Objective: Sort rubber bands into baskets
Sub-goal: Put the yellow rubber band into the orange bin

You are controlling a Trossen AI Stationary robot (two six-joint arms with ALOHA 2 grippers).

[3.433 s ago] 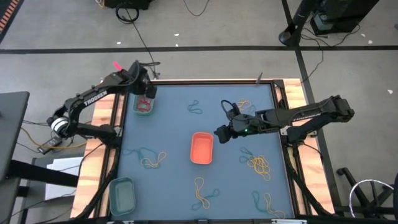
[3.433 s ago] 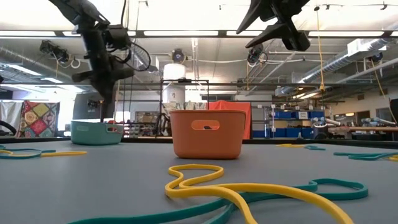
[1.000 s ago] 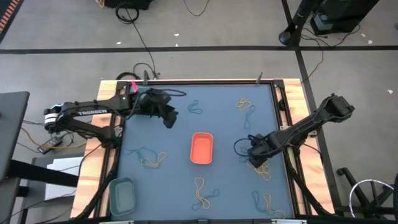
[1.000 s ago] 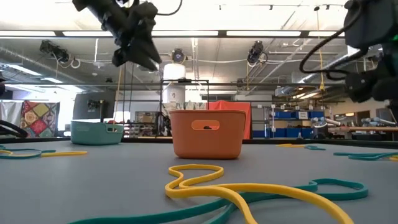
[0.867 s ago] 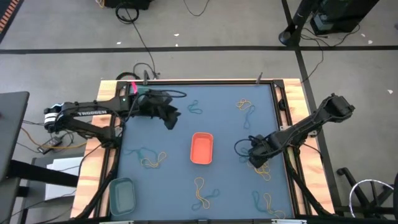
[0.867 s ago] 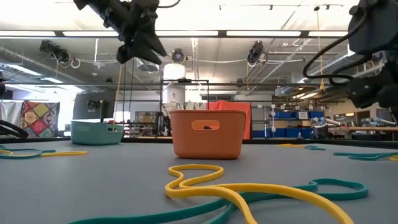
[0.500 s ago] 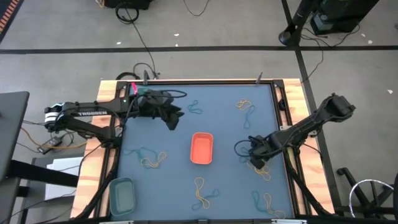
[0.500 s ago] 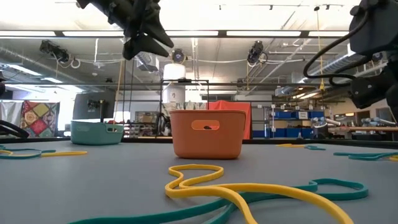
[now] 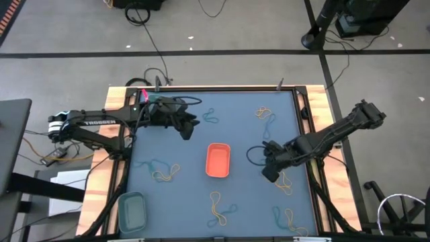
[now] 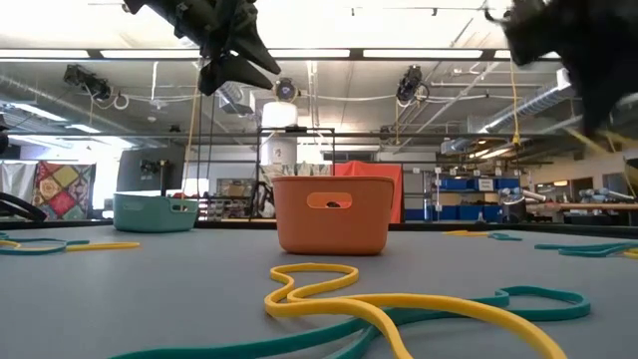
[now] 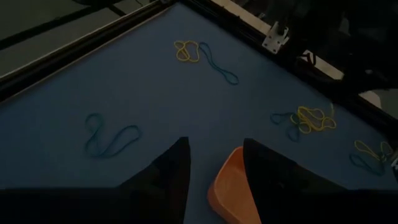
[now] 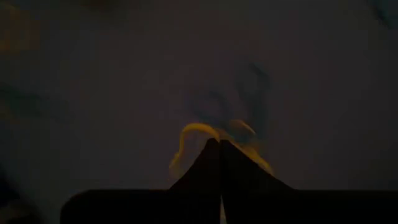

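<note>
Rubber bands lie scattered on the blue table: a teal one (image 9: 211,117), a yellow and teal pair (image 9: 265,115), and a yellow pile (image 9: 283,181). The orange basket (image 9: 218,160) stands mid-table and the teal basket (image 9: 132,210) at the near left corner. My right gripper (image 9: 268,173) hangs above the table beside the yellow pile, shut on a yellow rubber band (image 12: 189,135). My left gripper (image 9: 189,129) hovers open over the far left part of the table. In its wrist view it (image 11: 214,163) frames the orange basket (image 11: 233,186). My right gripper pinches a yellow rubber band (image 12: 200,132) between its two shut fingertips (image 12: 211,152), coming at it steeply from above. The band's loops hang out below both sides of the tips. Whether its lower end is clear of the table I cannot tell.
More yellow and teal bands lie at the near left (image 9: 161,171), the near middle (image 9: 219,208) and the near right (image 9: 286,219). Black cables loop off both arms. Wooden rails edge the table on the left and right.
My right gripper has come down and over to the yellow pile, with a yellow band now at its fingertips. My left gripper has risen and opened partway.
</note>
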